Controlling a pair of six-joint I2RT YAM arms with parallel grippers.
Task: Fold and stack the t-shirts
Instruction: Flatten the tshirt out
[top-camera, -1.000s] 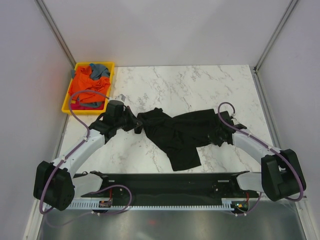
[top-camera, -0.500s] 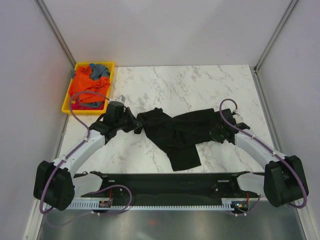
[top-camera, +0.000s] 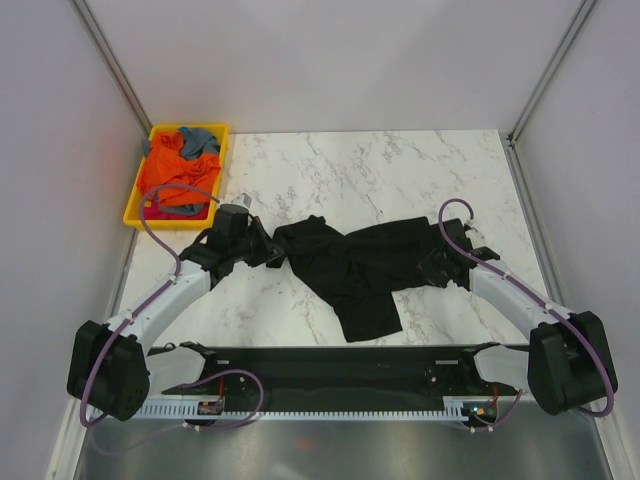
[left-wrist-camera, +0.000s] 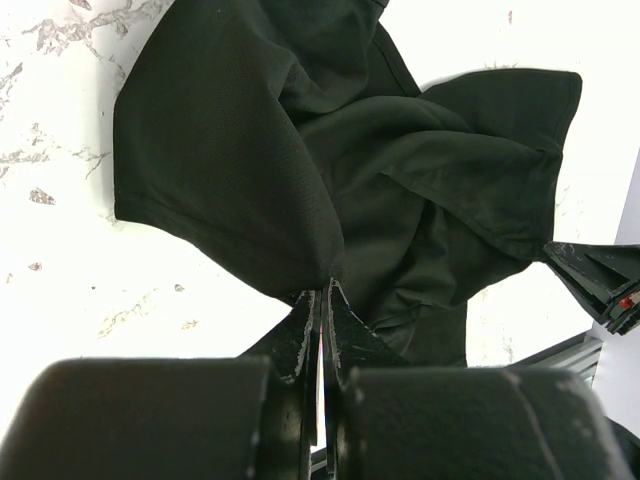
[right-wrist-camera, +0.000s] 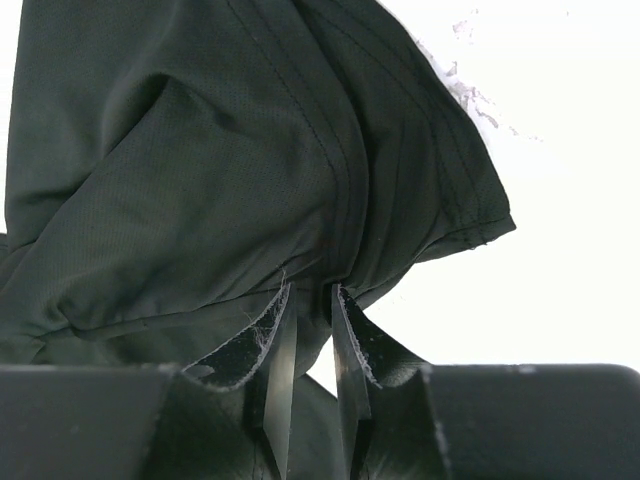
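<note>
A large black t-shirt (top-camera: 360, 270) lies crumpled across the middle of the marble table, stretched between both arms. My left gripper (top-camera: 272, 252) is shut on its left edge; in the left wrist view the jaws (left-wrist-camera: 325, 292) pinch a point of black cloth (left-wrist-camera: 300, 150). My right gripper (top-camera: 432, 268) is part open at the shirt's right end. In the right wrist view its fingers (right-wrist-camera: 310, 292) stand a little apart with a bunch of cloth (right-wrist-camera: 200, 180) gathered between the tips, folds running into the gap. Orange t-shirts (top-camera: 172, 172) and a grey-blue one (top-camera: 200, 138) are heaped in the tray.
The yellow plastic tray (top-camera: 131, 213) sits at the table's far left corner. Grey walls enclose the table on three sides. A black rail (top-camera: 330, 362) runs along the near edge between the arm bases.
The right arm has risen a little, and its fingers now stand a little wider. The left arm has stayed put.
</note>
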